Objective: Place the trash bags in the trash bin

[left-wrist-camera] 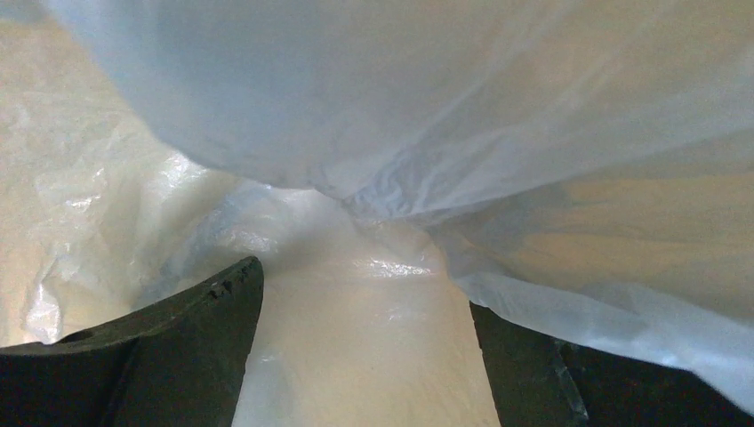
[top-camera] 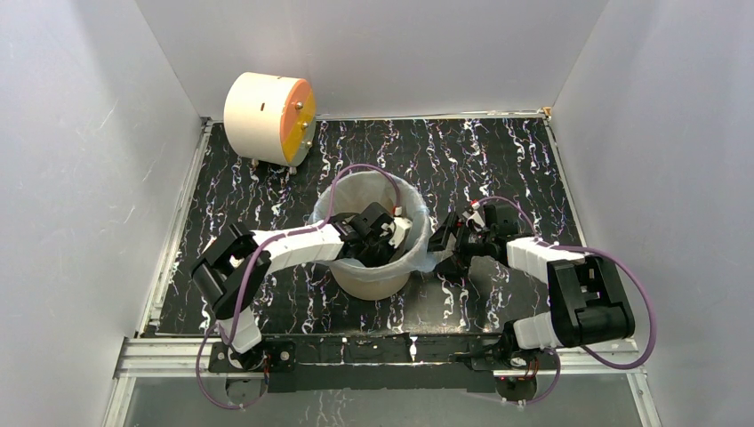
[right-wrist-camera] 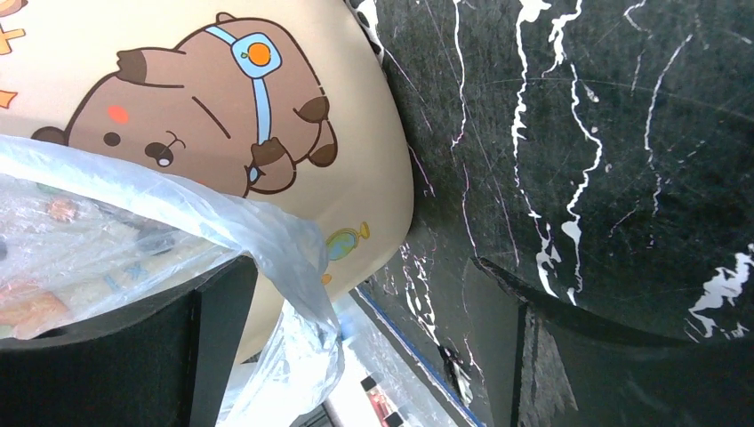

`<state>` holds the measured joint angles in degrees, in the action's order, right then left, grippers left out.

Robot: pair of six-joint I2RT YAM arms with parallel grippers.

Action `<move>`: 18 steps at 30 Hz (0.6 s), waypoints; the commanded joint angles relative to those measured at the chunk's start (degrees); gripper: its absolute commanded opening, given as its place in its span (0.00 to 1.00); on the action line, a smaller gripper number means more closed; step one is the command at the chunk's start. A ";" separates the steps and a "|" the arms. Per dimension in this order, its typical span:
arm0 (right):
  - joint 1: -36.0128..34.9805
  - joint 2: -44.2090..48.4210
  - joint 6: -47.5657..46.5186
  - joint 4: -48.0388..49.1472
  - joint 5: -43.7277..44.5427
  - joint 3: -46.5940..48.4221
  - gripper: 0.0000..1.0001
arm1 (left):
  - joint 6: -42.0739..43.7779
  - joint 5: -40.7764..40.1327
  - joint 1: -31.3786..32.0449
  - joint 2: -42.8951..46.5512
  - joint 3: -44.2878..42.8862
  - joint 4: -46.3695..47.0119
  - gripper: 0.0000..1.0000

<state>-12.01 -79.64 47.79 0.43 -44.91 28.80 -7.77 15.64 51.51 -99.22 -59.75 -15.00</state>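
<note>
The tan trash bin (top-camera: 373, 277) stands mid-table with the pale blue trash bag (top-camera: 324, 210) draped in it and over its rim. My left gripper (top-camera: 389, 233) reaches down inside the bin. In the left wrist view it (left-wrist-camera: 364, 356) is open, its dark fingers (left-wrist-camera: 178, 342) wide apart with bag film (left-wrist-camera: 462, 116) over and ahead of them. My right gripper (top-camera: 442, 245) sits just outside the bin's right wall. It (right-wrist-camera: 382, 356) is open too. A flap of the bag (right-wrist-camera: 298, 267) hangs from the rim beside its left finger (right-wrist-camera: 178, 356), against the bin's bear-printed wall (right-wrist-camera: 222, 116).
A cream drum with an orange face (top-camera: 267, 117) stands at the back left. The black marbled tabletop (top-camera: 507, 160) is boxed in by white walls on three sides. Purple cables loop over both arms near the bin.
</note>
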 commanded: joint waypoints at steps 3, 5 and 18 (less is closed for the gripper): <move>-0.73 2.55 -2.43 -0.22 2.28 1.69 0.94 | -1.99 -1.93 0.28 5.36 -2.80 -1.90 0.85; -0.73 1.04 -3.27 -0.18 1.67 1.69 0.93 | -2.43 -1.82 0.26 7.21 -2.71 -1.05 0.87; -0.70 -2.50 -3.66 -0.33 2.91 3.30 0.91 | -1.71 -3.65 0.33 18.14 -6.85 -4.74 0.90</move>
<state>-12.51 -82.87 45.39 -0.23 -42.33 29.41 -9.69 13.74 51.51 -88.60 -62.19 -18.76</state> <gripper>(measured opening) 0.905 0.885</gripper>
